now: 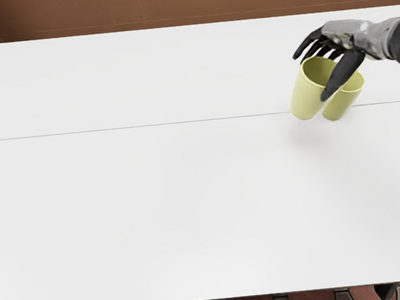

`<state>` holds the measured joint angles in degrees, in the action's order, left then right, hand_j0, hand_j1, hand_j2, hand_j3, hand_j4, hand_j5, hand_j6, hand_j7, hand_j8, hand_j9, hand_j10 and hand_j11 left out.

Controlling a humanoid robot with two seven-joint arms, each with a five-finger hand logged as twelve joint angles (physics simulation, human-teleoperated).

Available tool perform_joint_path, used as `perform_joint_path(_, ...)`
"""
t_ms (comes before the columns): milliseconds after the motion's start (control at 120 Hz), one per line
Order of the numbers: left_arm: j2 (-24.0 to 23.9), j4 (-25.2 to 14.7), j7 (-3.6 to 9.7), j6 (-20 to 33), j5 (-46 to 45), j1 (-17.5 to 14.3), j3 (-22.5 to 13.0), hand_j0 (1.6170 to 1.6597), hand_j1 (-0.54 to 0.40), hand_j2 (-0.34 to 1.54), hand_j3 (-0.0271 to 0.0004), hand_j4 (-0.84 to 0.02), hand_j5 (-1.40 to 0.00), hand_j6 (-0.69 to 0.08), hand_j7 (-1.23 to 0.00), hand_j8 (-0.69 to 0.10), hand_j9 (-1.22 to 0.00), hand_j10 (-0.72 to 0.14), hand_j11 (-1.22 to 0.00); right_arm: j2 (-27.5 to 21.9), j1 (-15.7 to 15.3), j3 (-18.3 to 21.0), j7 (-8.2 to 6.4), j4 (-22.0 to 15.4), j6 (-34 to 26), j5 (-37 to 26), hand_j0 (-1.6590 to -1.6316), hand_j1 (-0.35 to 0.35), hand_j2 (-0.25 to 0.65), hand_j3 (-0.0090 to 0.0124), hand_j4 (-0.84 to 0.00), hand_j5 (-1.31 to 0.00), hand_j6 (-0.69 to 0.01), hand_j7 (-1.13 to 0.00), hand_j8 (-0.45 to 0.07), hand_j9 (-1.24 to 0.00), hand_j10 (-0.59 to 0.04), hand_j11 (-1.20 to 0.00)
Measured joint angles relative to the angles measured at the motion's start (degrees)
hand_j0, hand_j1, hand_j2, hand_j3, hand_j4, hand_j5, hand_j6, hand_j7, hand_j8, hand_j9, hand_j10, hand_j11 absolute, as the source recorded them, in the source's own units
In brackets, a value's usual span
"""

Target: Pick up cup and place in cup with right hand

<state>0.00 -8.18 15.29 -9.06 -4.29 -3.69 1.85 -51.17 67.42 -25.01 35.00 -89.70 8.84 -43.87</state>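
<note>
Currently, the step in hand appears to be the carry: the right hand (312,75) grips the nearer-looking cup (305,96), thumb and fingers on opposite sides near its rim. The held cup appears raised above the surface (155,197), just left of the second cup (337,105) in the head view. Its mouth points up; its long axis runs roughly upright. The next move requires aligning its base over the second cup's mouth, then lowering.

Pale yellow cup (305,100) held aloft, mouth up, matching yellow cup (340,104) at its right, also mouth up
</note>
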Motion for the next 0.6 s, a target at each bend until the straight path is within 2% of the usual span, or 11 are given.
perform_joint_path(150, 0.0, -0.01, 0.0, -0.01, 0.01, 0.0, 0.0, 1.6581, 0.349, 0.0, 0.0, 0.0, 0.0, 0.0, 0.0, 0.0, 0.0, 0.0, 0.0, -5.1, 3.31, -0.41, 0.0, -0.17, 2.79, 4.66, -1.6581, 0.096, 0.163, 0.001, -0.426, -0.57, -0.437, -0.56, -0.343, -0.57, -0.382, -0.57)
perform_joint_path(267, 0.0, -0.01, 0.0, -0.01, 0.01, 0.0, 0.0, 1.6581, 0.349, 0.0, 0.0, 0.0, 0.0, 0.0, 0.0, 0.0, 0.0, 0.0, 0.0, -8.43, 4.74, -1.29, 0.0, -0.19, 4.62, 6.81, -1.6581, 0.097, 0.189, 0.0, -0.426, -0.57, -0.45, -0.56, -0.352, -0.57, -0.391, -0.57)
perform_joint_path(358, 0.0, 0.0, 0.0, 0.0, 0.02, 0.0, 0.0, 1.6581, 0.349, 0.0, 0.0, 0.0, 0.0, 0.0, 0.0, 0.0, 0.0, 0.0, 0.0, -10.7, 5.35, -1.55, 0.0, -0.15, 5.42, 7.39, -1.6581, 0.099, 0.202, 0.0013, -0.423, -0.57, -0.451, -0.56, -0.353, -0.58, -0.387, -0.57)
perform_joint_path(392, 0.0, 0.0, 0.0, -0.01, 0.03, 0.0, 0.0, 1.6581, 0.349, 0.0, 0.0, 0.0, 0.0, 0.0, 0.0, 0.0, 0.0, 0.0, 0.0, -11.2, 5.54, -1.6, 0.0, -0.08, 5.57, 7.48, -1.6581, 0.099, 0.22, 0.0, -0.423, -0.57, -0.451, -0.56, -0.363, -0.57, -0.394, -0.57)
perform_joint_path(458, 0.0, 0.0, 0.0, 0.0, 0.03, 0.0, 0.0, 1.6581, 0.349, 0.0, 0.0, 0.0, 0.0, 0.0, 0.0, 0.0, 0.0, 0.0, 0.0, -11.84, 5.81, -1.67, -0.01, 0.22, 5.61, 7.44, -1.6581, 0.097, 0.247, 0.0, -0.431, -0.57, -0.449, -0.56, -0.385, -0.57, -0.407, -0.57)
perform_joint_path(600, 0.0, 0.0, 0.0, -0.01, 0.04, 0.0, 0.0, 1.6581, 0.349, 0.0, -0.0001, 0.0, 0.0, 0.0, 0.0, 0.0, 0.0, 0.0, 0.0, -12.23, 5.92, -1.7, -0.01, 1.65, 5.36, 7.04, -1.6574, 0.082, 0.141, 0.0, -0.437, -0.56, -0.445, -0.56, -0.363, -0.57, -0.379, -0.57)
